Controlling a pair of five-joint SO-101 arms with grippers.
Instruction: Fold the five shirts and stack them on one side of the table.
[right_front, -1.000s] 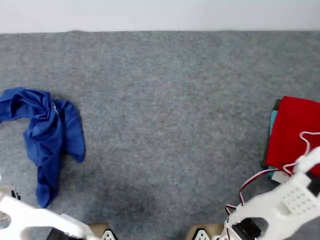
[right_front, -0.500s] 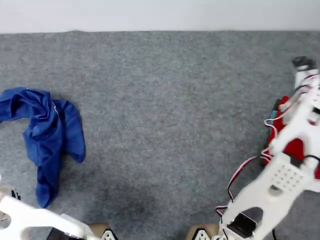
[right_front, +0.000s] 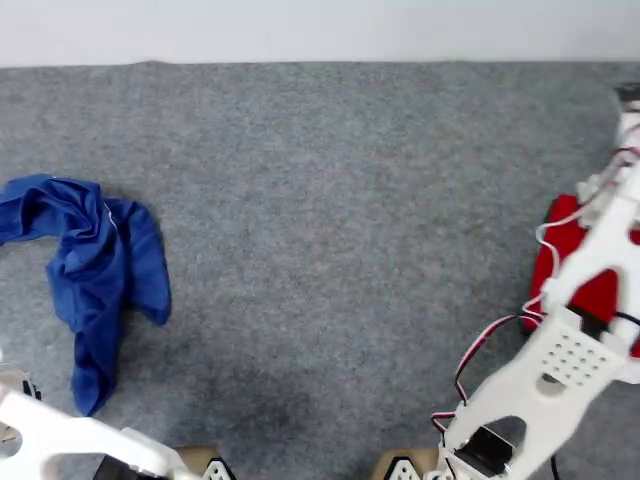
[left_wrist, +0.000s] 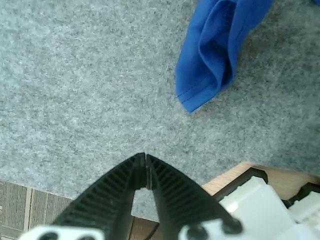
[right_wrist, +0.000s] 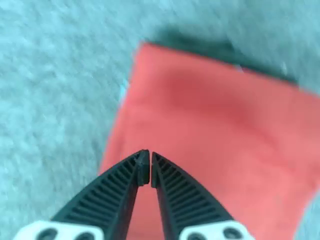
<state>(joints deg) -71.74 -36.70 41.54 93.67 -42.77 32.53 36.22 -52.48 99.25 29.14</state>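
A crumpled blue shirt (right_front: 95, 265) lies on the grey felt at the table's left; its hem (left_wrist: 210, 75) shows in the left wrist view. My left gripper (left_wrist: 145, 165) is shut and empty, low over the felt near the table's front edge, short of that hem. A folded red shirt (right_front: 575, 260) tops a stack at the right edge, with darker folded cloth under it. My right gripper (right_wrist: 146, 164) is shut with nothing in it and hangs above the red shirt (right_wrist: 220, 145). The right arm (right_front: 560, 350) stretches over the stack.
Grey felt (right_front: 340, 220) covers the table, with a white wall behind its far edge. Wooden arm bases (right_front: 410, 465) sit at the front edge. A wide stretch of felt separates the blue shirt from the stack.
The right arm swung up from the front right corner and out over the red stack, then reached a little farther toward the back right. The left arm and blue shirt stayed put.
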